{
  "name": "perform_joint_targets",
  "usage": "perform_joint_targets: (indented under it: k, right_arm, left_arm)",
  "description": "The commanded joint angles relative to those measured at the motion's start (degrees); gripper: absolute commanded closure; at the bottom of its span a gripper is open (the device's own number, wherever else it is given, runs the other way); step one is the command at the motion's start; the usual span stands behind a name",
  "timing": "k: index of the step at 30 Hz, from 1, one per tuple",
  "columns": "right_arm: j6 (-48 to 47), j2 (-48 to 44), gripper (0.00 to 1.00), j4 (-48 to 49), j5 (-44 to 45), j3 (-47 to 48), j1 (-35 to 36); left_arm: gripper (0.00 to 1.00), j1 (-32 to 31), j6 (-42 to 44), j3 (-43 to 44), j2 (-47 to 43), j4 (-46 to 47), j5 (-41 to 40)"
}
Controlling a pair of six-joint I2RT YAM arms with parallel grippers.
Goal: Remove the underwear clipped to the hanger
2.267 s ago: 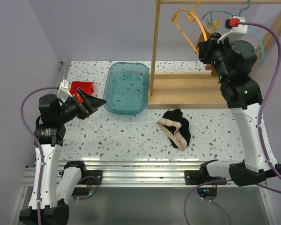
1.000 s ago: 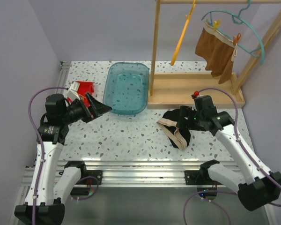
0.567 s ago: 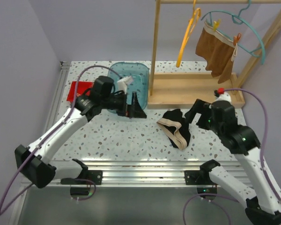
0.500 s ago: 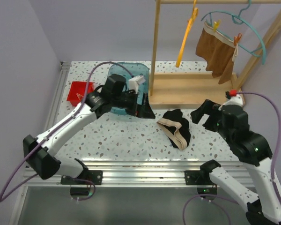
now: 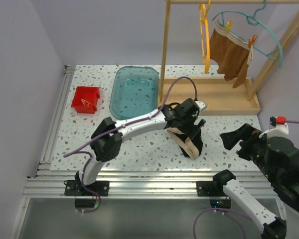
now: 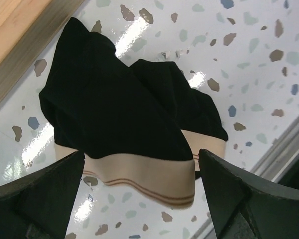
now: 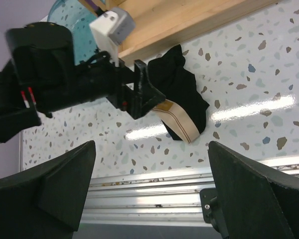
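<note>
Your left arm [image 5: 139,124] reaches low, left gripper [image 6: 140,157] spread wide over the crumpled black, beige-banded underwear [image 6: 114,109] on the speckled table [image 5: 139,152]; right gripper [image 7: 152,147] hovers open; rust-brown cloth underwear [image 5: 229,52] hangs clipped on the teal hanger [image 5: 270,44].

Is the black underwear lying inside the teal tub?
No, the black underwear lies on the speckled table, well outside the teal tub.

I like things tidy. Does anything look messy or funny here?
Yes: the black underwear lies crumpled on the table, while the brown underwear hangs neatly clipped up on the wooden rack.
</note>
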Motion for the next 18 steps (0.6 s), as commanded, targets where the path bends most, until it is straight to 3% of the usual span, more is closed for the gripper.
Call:
perform_joint_targets:
  k: [1, 15, 18]
  right_arm:
    - [1.5, -0.7, 0.02, -7.2, -0.6, 2.6, -0.2]
    - [0.0, 1.3, 0.03, -11.0, -1.8, 8.8, -0.1]
    - [-0.3, 0.7, 0.07, -10.6, -2.7, 9.4, -0.1]
  left_arm:
    - [0.0, -2.1, 5.3, 3.5, 2.3, 2.9, -8.6]
    - [0.0, -7.2, 6.1, 1.4, 15.8, 8.6, -12.6]
    - [0.22, -7.2, 6.1, -1.7, 15.8, 10.3, -11.6]
